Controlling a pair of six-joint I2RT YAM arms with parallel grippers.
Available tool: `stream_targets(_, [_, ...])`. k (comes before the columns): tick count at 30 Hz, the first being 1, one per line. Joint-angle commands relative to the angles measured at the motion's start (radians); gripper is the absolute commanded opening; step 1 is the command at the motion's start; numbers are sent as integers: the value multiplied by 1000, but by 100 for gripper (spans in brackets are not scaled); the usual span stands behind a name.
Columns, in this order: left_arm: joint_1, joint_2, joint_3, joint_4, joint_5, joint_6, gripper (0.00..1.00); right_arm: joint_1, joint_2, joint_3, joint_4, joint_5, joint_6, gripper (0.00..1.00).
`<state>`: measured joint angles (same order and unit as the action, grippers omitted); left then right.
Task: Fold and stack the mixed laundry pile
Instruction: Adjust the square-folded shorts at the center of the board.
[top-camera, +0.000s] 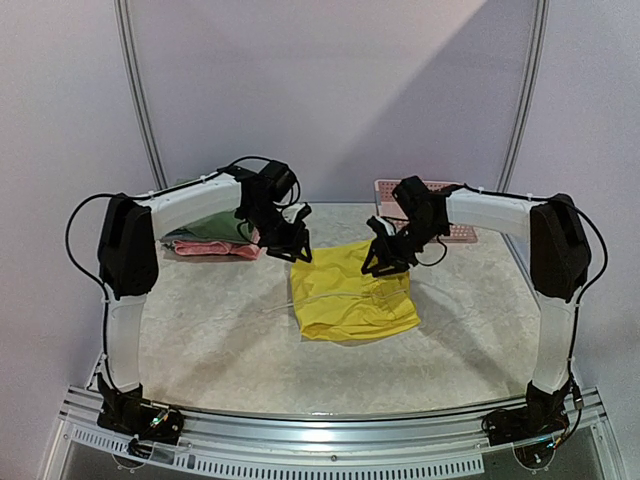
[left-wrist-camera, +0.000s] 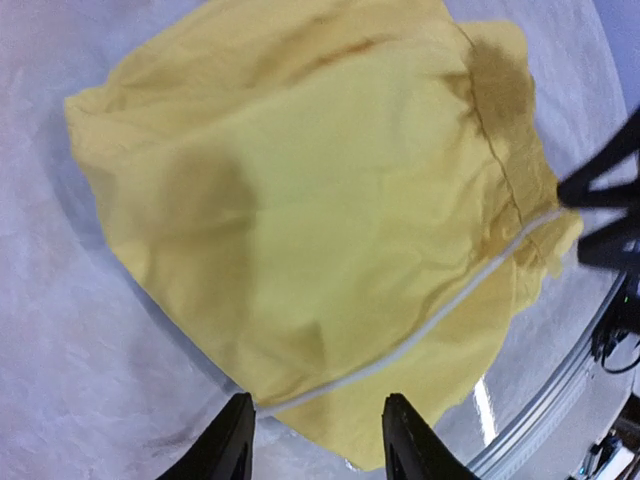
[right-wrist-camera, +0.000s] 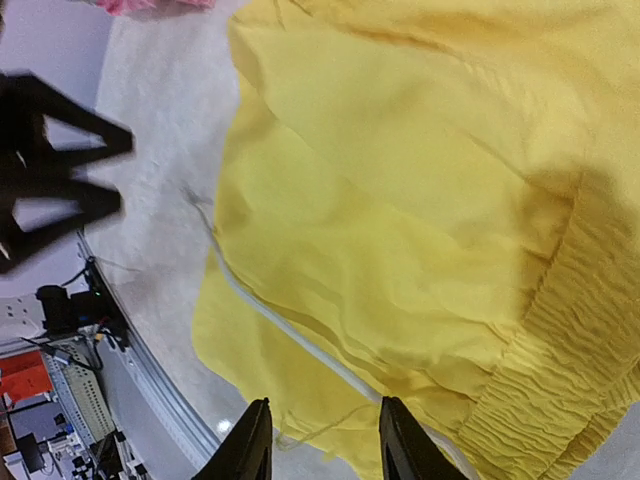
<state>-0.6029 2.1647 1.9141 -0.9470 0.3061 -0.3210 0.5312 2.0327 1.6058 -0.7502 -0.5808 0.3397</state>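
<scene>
Jaws first: left jaws parted, nothing pinched, poised just over the far-left corner of the yellow shorts; right jaws also parted with nothing clamped, over the shorts' far edge near the elastic waistband. Shorts lie rumpled but mostly flat mid tabletop, cloth doubled in places, white drawcord running across them.

Step in hand, my read: folding the shorts, with both arms lining up for a grab on the far edge. Next move calls for each pair of jaws to drop onto its own corner and close on all cloth layers together, not the cord alone. Then lift and carry the far edge toward the near hem evenly so the fold lands square; a lopsided lift would likely skew it. After that the shorts need to go on the stack.

Left of the shorts, apart from them: folded green garment resting on a pink garment, partly behind the left arm.

Container: pink lattice basket beyond the shorts to the far right, mostly blocked by the right arm; contents can't be told, nothing seen poking above its rim
</scene>
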Motion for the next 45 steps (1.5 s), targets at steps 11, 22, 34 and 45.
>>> stream_targets(11, [-139, -68, -204, 91, 69, -20, 40, 6, 353, 403, 104, -149, 188, 32])
stream_targets(22, [-171, 13, -206, 60, 120, 25, 37, 8, 582, 556, 201, -233, 323, 22])
stream_targets(34, [-191, -1, -389, 62, 83, 72, 35, -20, 664, 579, 188, -160, 432, 20])
stream_targets(45, [-196, -151, -499, 52, 11, 55, 35, -34, 656, 583, 191, -167, 496, 21])
